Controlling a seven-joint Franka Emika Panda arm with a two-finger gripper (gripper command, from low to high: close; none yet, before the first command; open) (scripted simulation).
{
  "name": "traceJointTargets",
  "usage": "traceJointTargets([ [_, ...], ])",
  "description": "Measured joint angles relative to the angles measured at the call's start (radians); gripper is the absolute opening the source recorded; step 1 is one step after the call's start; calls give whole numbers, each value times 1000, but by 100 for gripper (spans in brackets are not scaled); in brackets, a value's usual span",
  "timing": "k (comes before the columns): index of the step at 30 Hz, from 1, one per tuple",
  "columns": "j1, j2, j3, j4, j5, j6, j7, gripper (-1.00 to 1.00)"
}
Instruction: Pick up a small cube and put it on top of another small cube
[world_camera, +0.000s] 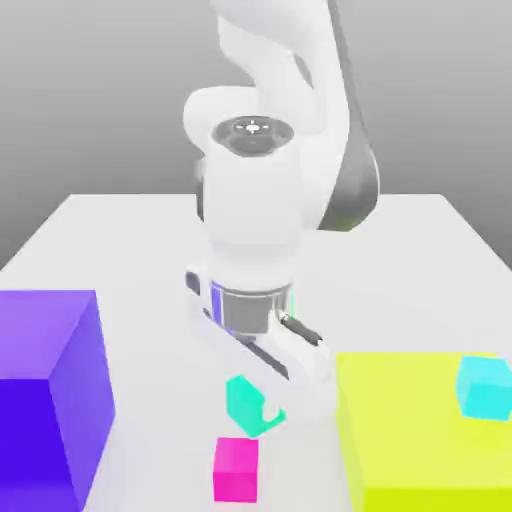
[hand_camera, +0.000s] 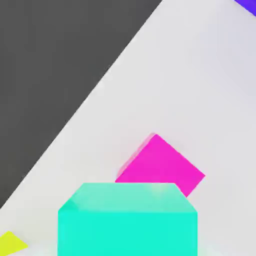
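You've got the teal cube (world_camera: 245, 402) clamped in the gripper (world_camera: 258, 408), jaws shut on it, carried above the table (world_camera: 140, 240) and just up-and-beside the magenta cube (world_camera: 236, 469). From the hand view the magenta cube (hand_camera: 162, 167) looks offset and rotated against the teal cube (hand_camera: 127, 220). Centre over it first, square the faces, then lower straight. Release only once it's seated. Stay off the yellow block (world_camera: 420, 430).
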Motion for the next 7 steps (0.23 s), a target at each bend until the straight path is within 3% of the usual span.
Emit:
traceJointTargets([
  [3,22,94,-34,3,-54,87,51,-100],
  [4,32,126,-46,5,-72,116,64,100],
  [7,32,126,-46,5,-72,116,64,100],
])
